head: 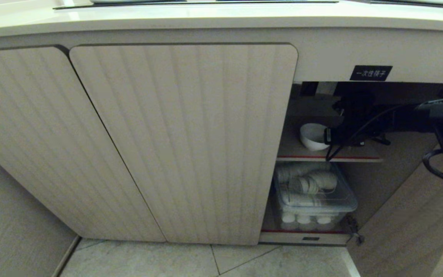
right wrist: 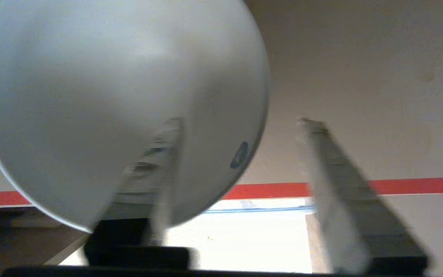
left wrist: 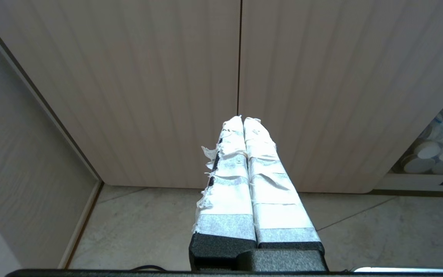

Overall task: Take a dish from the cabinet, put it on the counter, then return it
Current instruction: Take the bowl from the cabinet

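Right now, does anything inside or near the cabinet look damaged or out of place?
Only one thing: the white tape on the left claw fingers is frayed and torn along one edge. The bowl sits upright on the red-edged shelf.

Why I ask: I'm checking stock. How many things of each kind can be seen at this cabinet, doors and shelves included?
White bowl: 1
Clear plastic bin: 1, filled with stacked cups that are too bunched to count
Red-edged shelves: 2
Closed ribbed doors: 2
Total: 6
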